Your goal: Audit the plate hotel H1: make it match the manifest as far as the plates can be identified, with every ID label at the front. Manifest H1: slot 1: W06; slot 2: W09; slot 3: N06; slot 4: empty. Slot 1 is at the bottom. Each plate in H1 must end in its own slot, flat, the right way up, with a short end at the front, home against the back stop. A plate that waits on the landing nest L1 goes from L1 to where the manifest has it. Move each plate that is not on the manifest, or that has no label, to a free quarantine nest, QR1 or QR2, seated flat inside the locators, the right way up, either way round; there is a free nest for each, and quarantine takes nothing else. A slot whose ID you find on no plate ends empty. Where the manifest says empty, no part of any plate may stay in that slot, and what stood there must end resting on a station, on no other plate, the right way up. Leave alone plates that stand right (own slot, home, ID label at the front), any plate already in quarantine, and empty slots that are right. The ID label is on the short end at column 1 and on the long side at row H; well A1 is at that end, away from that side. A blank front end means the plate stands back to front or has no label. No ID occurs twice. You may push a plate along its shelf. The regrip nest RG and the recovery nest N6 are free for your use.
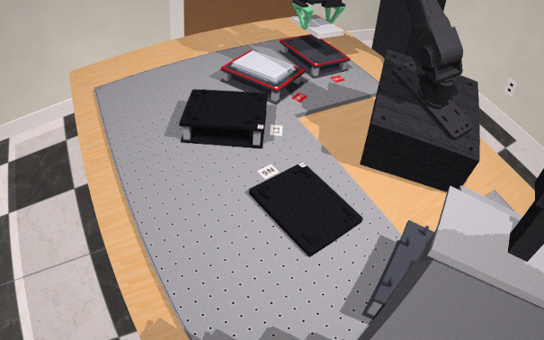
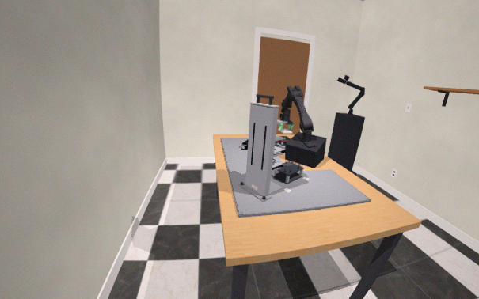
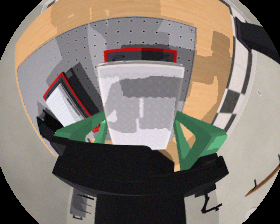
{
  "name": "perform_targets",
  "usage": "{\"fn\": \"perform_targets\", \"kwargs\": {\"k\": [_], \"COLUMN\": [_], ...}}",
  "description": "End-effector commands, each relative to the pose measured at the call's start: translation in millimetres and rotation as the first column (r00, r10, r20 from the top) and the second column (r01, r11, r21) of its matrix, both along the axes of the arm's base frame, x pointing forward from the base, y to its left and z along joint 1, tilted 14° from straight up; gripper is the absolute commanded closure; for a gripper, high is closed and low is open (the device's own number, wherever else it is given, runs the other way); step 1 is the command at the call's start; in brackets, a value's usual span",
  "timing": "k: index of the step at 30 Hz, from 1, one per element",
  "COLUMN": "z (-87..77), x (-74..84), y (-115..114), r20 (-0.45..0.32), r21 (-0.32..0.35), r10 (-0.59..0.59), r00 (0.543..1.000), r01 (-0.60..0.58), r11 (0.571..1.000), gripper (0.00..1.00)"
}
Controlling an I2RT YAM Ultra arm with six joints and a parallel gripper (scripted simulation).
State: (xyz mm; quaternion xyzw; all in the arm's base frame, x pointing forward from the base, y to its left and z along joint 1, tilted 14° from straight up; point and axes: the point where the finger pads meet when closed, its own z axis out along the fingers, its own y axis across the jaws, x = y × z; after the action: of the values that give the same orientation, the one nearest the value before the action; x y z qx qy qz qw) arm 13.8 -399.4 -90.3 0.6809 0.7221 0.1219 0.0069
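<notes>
My gripper (image 1: 317, 23) (image 2: 286, 127) (image 3: 141, 117) is shut on a white plate (image 1: 327, 31) (image 2: 286, 131) (image 3: 141, 102) by its long sides, and holds it in the air near the far quarantine nest. No label can be read on it. The far red-rimmed quarantine nest (image 1: 315, 49) (image 3: 140, 52) has no plate on it. The nearer red-rimmed quarantine nest (image 1: 282, 82) holds a white plate (image 1: 262, 66) (image 3: 67, 107). The hotel H1 (image 2: 261, 148) is a grey tower; its slots and any ID labels are mostly hidden.
The black raised nest (image 1: 226, 108) and the flat black nest N6 (image 1: 306, 209) carry no plate. Another raised black nest (image 2: 289, 171) stands beside the tower in the exterior view. The black arm pedestal (image 1: 414, 135) (image 2: 306, 151) stands right of the quarantine nests in the top view.
</notes>
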Motion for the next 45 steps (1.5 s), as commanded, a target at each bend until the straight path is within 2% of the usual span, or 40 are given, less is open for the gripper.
{"fn": "perform_targets", "kwargs": {"k": [1, 3, 11, 15, 30, 31, 34, 36, 39, 45], "z": [12.0, 8.6, 9.0, 11.8, -2.8, -0.9, -12.0, -12.0, -11.7, -17.1], "x": [-3.4, -3.1, -3.3, -3.5, 3.5, 2.2, 2.8, 4.0, 4.2, 4.8], "y": [-11, -4, -1, -7, 3, -7, 2, 6, 0, 7], "r20": [0.004, 0.005, 0.005, 0.004, 0.006, 0.005, 0.006, 0.006, 0.006, 0.006], "r21": [-0.05, -0.031, -0.027, -0.041, -0.02, -0.043, -0.01, -0.005, -0.022, -0.007], "r10": [-0.014, -0.014, -0.015, -0.015, -0.005, -0.007, -0.008, -0.006, -0.006, -0.007], "r00": [1.0, 1.0, 1.0, 1.0, 1.0, 1.0, 1.0, 1.0, 1.0, 1.0], "r01": [0.014, 0.015, 0.015, 0.015, 0.006, 0.007, 0.008, 0.006, 0.006, 0.007], "r11": [0.999, 0.999, 1.0, 0.999, 1.0, 0.999, 1.0, 1.0, 1.0, 1.0], "gripper": [0.14, 0.14, 0.14, 0.14, 0.14, 0.14, 0.14, 0.14, 0.14, 0.14]}}
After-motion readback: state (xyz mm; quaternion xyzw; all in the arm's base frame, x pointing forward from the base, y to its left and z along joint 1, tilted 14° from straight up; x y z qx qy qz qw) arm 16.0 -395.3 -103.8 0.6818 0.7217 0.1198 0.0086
